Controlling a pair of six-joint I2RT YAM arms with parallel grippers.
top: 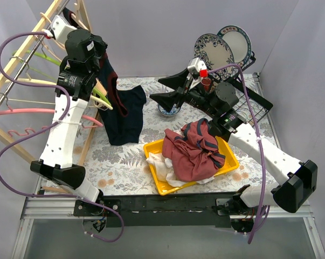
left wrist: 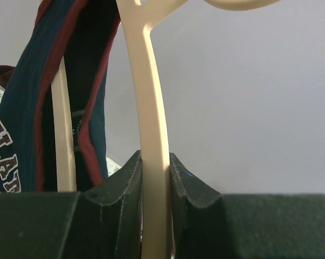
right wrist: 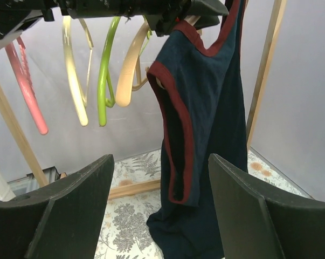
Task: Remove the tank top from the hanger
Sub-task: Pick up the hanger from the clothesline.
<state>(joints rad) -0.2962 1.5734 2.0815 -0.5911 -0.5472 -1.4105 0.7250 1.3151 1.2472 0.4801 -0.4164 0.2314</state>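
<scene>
Close to the near edge, right of centre, a yellow tray (top: 161, 188) holds a heap of clothes (top: 192, 148). Past it, mid-table, the right gripper (right wrist: 161, 162) faces the tank top (top: 124, 110) with its fingers spread wide, holding nothing. The navy, maroon-trimmed top hangs by the left edge toward the far left corner. Its straps sit on a cream hanger (left wrist: 151, 108) and its hem reaches the tabletop. The left gripper (left wrist: 154, 167) is clamped on that hanger. Plates (top: 213, 49) stand in a dish rack (top: 259, 102) at the far right corner.
</scene>
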